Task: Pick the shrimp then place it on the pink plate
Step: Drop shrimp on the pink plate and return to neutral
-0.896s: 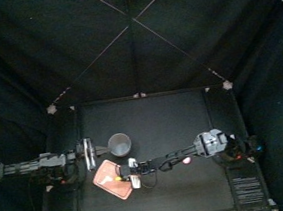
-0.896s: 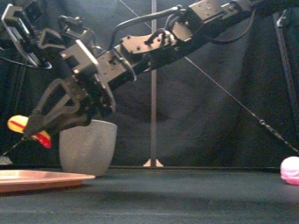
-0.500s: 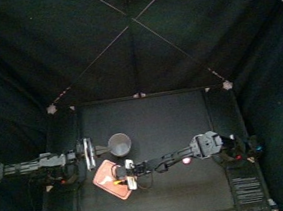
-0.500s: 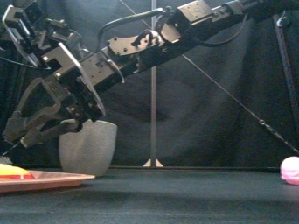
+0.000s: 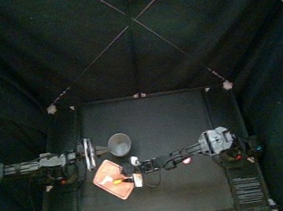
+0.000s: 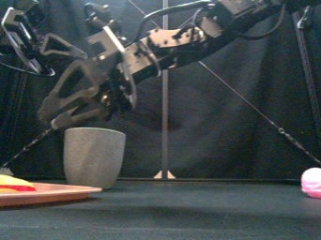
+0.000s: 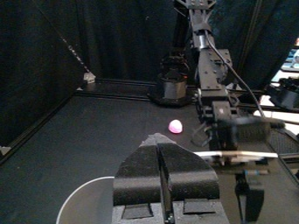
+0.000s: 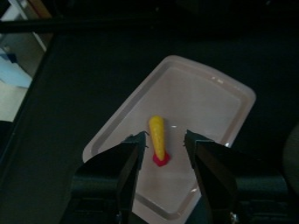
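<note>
While the shrimp (image 8: 156,138), yellow with a red end, lies flat on the pink plate (image 8: 212,103), the right gripper (image 8: 162,143) hangs above it with its fingers spread apart and holding nothing; in the right wrist view the shrimp shows in the gap between them. The front view shows a clear gap between the fingers and the plate, so they are not touching the shrimp. The right arm reaches in from the right, past the middle, to the front left part of the surface (image 6: 189,202), where the plate rests. A tall grey speckled cup (image 6: 94,156) stands upright just behind the plate. A small pink toy (image 6: 310,182) sits well apart from them, at the far right of the surface. The left gripper (image 7: 163,145) rests at the left side, its fingers clenched together on nothing
</note>
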Motion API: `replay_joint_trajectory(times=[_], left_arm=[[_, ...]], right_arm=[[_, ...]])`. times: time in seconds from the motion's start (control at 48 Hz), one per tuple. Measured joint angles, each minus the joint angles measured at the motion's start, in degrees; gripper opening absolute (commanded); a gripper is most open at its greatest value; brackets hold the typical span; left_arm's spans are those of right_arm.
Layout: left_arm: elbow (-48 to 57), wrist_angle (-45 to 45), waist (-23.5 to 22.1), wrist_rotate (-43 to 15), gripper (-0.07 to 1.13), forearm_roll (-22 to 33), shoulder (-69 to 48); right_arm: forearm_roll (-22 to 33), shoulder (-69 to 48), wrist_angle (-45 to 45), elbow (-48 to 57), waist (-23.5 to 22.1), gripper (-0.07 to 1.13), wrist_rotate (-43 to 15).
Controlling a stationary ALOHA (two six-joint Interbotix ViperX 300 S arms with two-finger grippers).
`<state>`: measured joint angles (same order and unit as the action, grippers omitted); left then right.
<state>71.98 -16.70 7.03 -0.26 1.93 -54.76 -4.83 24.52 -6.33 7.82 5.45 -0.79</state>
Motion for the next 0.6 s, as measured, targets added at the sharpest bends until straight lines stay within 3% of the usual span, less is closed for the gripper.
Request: replay_joint_trajectory(times=[0.312, 0.604], left_arm=[[0.0, 0.0, 0.0, 0.0, 0.02, 0.0, 0.0], [0.26, 0.0, 0.0, 0.0, 0.02, -0.09, 0.0]], right_arm=[[-1.32, -11.16, -22.59, 19.69, 0.0, 0.8, 0.0], [-3.69, -20.65, -32.7, 31.99, -0.44, 0.8, 0.79]])
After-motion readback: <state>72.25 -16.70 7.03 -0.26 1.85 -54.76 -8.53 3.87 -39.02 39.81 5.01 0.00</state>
